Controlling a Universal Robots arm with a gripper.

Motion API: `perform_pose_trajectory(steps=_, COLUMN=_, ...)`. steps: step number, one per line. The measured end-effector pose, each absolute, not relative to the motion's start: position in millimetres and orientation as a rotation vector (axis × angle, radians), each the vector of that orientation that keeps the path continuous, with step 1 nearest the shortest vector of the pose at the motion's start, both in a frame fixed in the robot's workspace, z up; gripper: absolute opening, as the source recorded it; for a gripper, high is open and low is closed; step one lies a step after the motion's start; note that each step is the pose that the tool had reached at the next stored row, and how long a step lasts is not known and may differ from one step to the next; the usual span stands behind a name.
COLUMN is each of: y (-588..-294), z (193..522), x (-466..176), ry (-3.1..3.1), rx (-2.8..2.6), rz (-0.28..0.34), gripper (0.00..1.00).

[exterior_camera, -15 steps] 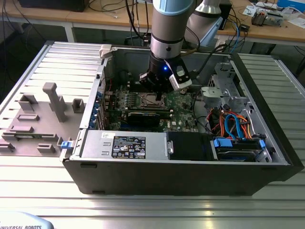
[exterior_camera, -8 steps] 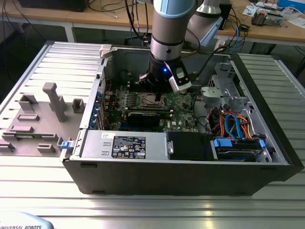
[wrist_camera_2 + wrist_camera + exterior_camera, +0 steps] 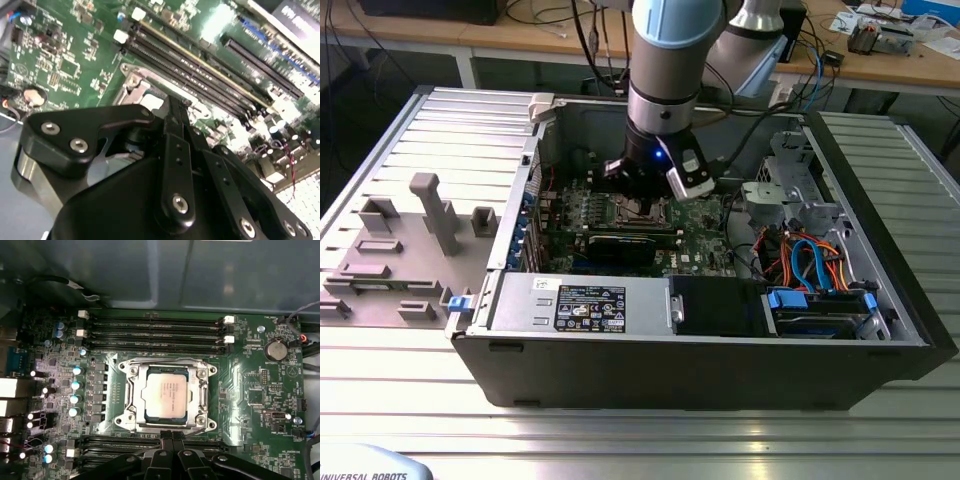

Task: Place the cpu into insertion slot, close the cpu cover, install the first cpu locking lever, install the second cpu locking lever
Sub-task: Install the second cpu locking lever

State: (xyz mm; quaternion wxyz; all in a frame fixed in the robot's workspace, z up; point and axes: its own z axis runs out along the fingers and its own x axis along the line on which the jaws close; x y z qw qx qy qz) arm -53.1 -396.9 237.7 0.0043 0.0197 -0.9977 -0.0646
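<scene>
Inside an open computer case (image 3: 880, 300) lying on a ribbed metal counter (image 3: 640, 440), the robot arm (image 3: 665, 60) reaches straight down over the green motherboard (image 3: 250, 390). Its black end effector (image 3: 170, 437) hangs just above the insertion slot's (image 3: 131, 402) edge, fingers (image 3: 176, 150) drawn together with nothing between them. Seen from the first wrist view, the cpu (image 3: 166, 397) is a small flat square with a pale silver-grey top, seated level in the slot. Around it lies the cpu cover (image 3: 202, 395), a thin silver metal frame closed flat, its square window showing the chip. Long dark memory slots (image 3: 155, 330) run along two sides of the socket
</scene>
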Motion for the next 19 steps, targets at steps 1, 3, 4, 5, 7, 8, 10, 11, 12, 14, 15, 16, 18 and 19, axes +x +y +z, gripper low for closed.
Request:
perform_pose_trajectory(steps=1, y=-399, z=238, x=-54, ry=-3.126, rx=0.062, rz=-0.205, gripper=0.11)
perform_pose_trajectory(steps=3, y=-399, z=237, x=-59, ry=-3.125, rx=0.062, rz=-0.209, gripper=0.11)
perform_pose_trajectory(steps=4, y=-399, z=236, x=-64, ry=-3.125, rx=0.062, rz=-0.212, gripper=0.11)
perform_pose_trajectory(steps=5, y=-399, z=235, x=-68, ry=-3.125, rx=0.062, rz=-0.215, gripper=0.11)
perform_pose_trajectory(steps=7, y=-400, z=234, x=-70, ry=-3.125, rx=0.062, rz=-0.219, gripper=0.11)
perform_pose_trajectory(steps=8, y=-402, z=234, x=-71, ry=-3.125, rx=0.062, rz=-0.222, gripper=0.11)
perform_pose_trajectory(steps=10, y=-404, z=234, x=-72, ry=-3.124, rx=0.062, rz=-0.233, gripper=0.11)
perform_pose_trajectory(steps=11, y=-405, z=234, x=-72, ry=-3.124, rx=0.062, rz=-0.236, gripper=0.11)
perform_pose_trajectory(steps=12, y=-405, z=233, x=-73, ry=-3.124, rx=0.062, rz=-0.24, gripper=0.11)
perform_pose_trajectory(steps=14, y=-405, z=233, x=-77, ry=-3.123, rx=0.062, rz=-0.25, gripper=0.11)
perform_pose_trajectory(steps=15, y=-406, z=233, x=-79, ry=-3.123, rx=0.062, rz=-0.253, gripper=0.11)
perform_pose_trajectory(steps=16, y=-406, z=232, x=-80, ry=-3.122, rx=0.062, rz=-0.258, gripper=0.11)
perform_pose_trajectory(steps=18, y=-408, z=231, x=-83, ry=-3.121, rx=0.062, rz=-0.272, gripper=0.11)
perform_pose_trajectory(steps=19, y=-411, z=230, x=-84, ry=-3.12, rx=0.062, rz=-0.285, gripper=0.11)
